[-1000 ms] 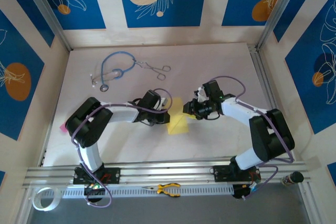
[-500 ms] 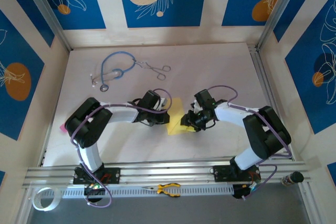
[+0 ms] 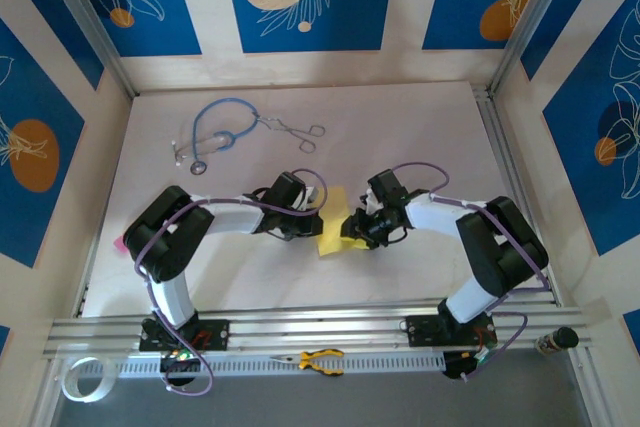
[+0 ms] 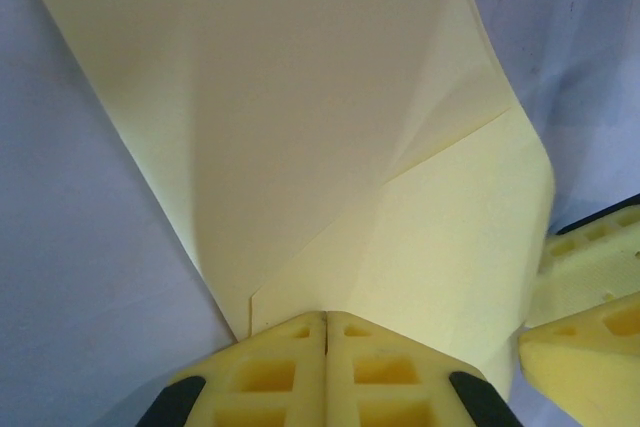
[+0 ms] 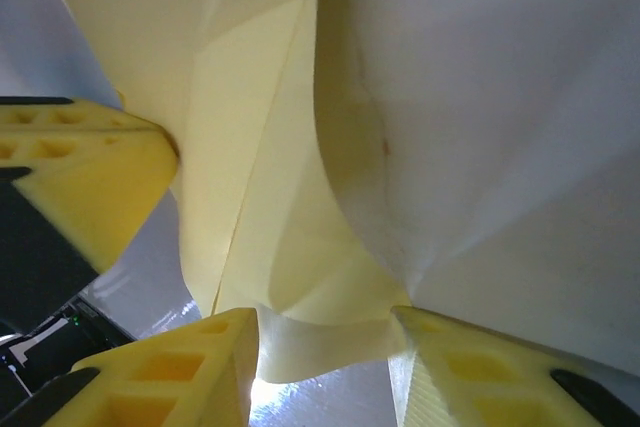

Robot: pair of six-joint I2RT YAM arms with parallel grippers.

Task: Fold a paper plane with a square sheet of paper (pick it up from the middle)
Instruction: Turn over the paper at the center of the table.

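The square sheet of paper (image 3: 335,233) lies partly folded at the table's middle, pale yellow with creases. My left gripper (image 3: 312,221) is at its left edge. In the left wrist view its jaws (image 4: 326,319) are shut seam to seam, tips over the paper's (image 4: 300,127) near edge. They pinch it. My right gripper (image 3: 356,230) is at the paper's right edge. Its jaws (image 5: 325,347) stand apart, with a bowed, raised edge of the paper (image 5: 260,197) between the fingers. The left gripper's finger (image 5: 85,177) touches the paper's far side.
A blue stethoscope (image 3: 215,132) and metal forceps (image 3: 298,130) lie at the back left. Yellow-handled pliers (image 3: 320,359) and a tape roll (image 3: 85,379) sit by the front rail. A small pink object (image 3: 120,243) is at the left edge.
My right gripper has moved toward the front and lower, up to the paper's right edge, its jaws at the same width. The left gripper has stayed put.
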